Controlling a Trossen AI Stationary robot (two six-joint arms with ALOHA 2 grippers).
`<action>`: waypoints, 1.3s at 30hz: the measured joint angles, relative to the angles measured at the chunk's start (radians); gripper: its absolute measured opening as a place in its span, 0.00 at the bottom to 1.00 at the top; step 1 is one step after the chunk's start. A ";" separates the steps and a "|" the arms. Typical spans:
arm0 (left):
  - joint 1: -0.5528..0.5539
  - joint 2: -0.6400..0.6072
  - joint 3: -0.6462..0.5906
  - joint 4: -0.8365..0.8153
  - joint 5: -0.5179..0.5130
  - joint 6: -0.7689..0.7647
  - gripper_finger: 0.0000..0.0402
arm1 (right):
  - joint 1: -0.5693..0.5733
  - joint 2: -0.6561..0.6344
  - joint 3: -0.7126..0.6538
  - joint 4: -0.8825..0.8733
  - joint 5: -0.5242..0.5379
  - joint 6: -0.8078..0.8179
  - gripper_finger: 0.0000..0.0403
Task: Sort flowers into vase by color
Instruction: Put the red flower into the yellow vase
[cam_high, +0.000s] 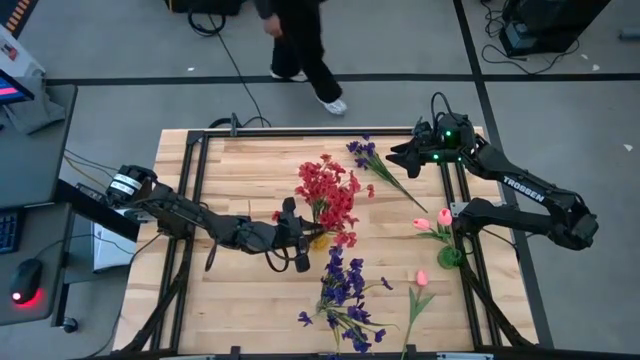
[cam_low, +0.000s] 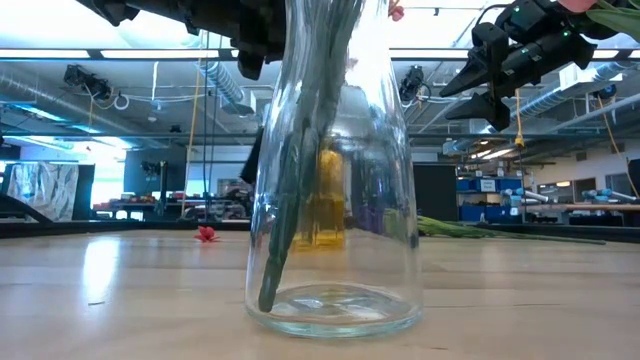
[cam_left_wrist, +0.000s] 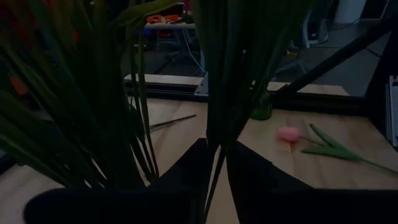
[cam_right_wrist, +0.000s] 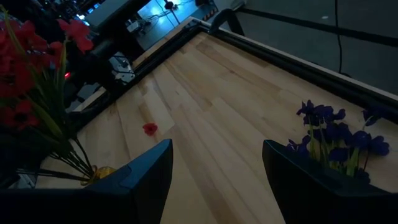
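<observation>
Red flowers (cam_high: 328, 198) stand bunched in a yellow vase (cam_right_wrist: 102, 171) at mid-table. My left gripper (cam_left_wrist: 216, 171) reaches in level from the table's left, among their green stems (cam_left_wrist: 230, 74). Its fingers are a narrow gap apart, with one thin stem in the gap. Purple flowers (cam_high: 345, 290) stand in a clear glass vase (cam_low: 335, 200) near the front edge. Pink tulips (cam_high: 435, 225) sit in a green vase (cam_high: 450, 257). One pink tulip (cam_high: 420, 285) and a purple sprig (cam_high: 365, 155) lie flat on the table. My right gripper (cam_right_wrist: 214, 180) hangs open above the far right, holding nothing. My left gripper has one thin green stem (cam_left_wrist: 216, 177) of the red bunch running upright through the narrow gap between its fingers. The fingers come at it level from the table's left and lie across it. I cannot tell whether they touch it.
A fallen red petal (cam_right_wrist: 150, 129) lies on the bare wood near mid-table. A black metal frame (cam_high: 195, 200) runs along the table's left, far and right sides. A person (cam_high: 305, 50) walks on the floor beyond the far edge.
</observation>
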 joint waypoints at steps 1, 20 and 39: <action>0.000 0.000 0.000 0.000 0.000 -0.002 0.18 | 0.000 0.000 0.000 0.000 0.000 0.000 0.64; -0.026 0.000 0.000 -0.005 -0.041 -0.074 0.41 | 0.000 0.000 0.000 0.000 0.003 -0.002 0.64; -0.024 -0.001 0.007 0.065 -0.037 0.051 0.40 | 0.000 0.000 0.000 0.000 -0.001 0.000 0.64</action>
